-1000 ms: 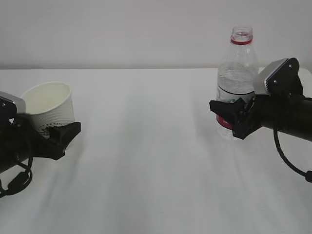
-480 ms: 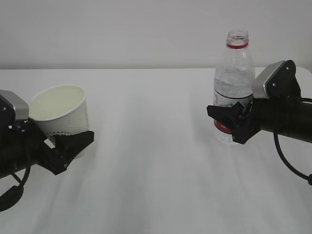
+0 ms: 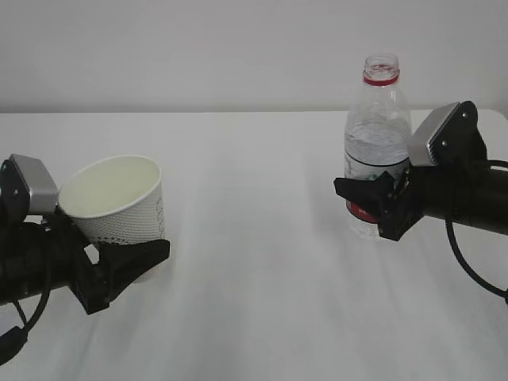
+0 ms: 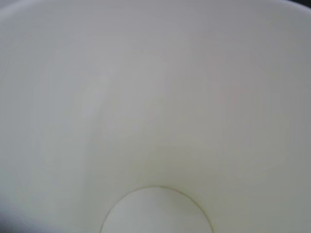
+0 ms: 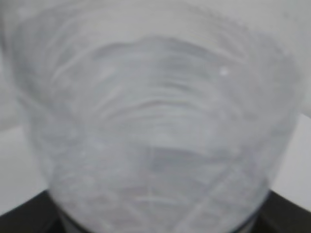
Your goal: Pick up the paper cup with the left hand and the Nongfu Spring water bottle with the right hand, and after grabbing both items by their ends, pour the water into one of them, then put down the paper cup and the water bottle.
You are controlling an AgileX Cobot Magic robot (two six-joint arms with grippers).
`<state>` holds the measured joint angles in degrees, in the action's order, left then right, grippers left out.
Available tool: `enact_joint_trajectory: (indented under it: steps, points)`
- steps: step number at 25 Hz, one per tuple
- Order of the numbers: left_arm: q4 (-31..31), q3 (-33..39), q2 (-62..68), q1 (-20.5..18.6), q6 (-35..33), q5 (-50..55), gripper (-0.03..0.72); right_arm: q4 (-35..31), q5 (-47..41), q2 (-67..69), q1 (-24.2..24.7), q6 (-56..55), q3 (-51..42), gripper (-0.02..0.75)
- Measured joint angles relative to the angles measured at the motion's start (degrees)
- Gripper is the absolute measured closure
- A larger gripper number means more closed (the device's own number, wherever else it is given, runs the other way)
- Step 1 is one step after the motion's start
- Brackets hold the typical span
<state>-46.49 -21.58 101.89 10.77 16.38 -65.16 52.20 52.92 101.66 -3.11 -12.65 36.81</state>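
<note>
White embossed paper cup (image 3: 119,200), tapered and cream inside, sits tilted in my left hand (image 3: 119,258), clamped near its base, off the table (image 3: 254,262) near its left edge. Clear ribbed Nongfu Spring water bottle (image 3: 376,143), uncapped and upright, is gripped at its red label by my right hand (image 3: 381,205) toward the right edge. Both have shifted inward since a second ago.

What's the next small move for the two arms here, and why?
Probably bring the two closer together over the table. The left gripper holds the paper cup tilted, mouth up; the right gripper holds the uncapped Nongfu Spring water bottle upright. A wide gap separates them, so tipping the bottle now would likely miss the cup.
</note>
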Motion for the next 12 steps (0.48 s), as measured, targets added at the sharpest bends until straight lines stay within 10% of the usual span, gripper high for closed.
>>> enact_joint_trajectory:
  steps: [12]
  points:
    - [-3.93,0.00,0.00,1.07,0.04,0.00,0.132,1.17,0.00,0.00,0.00,0.00,0.00,0.247]
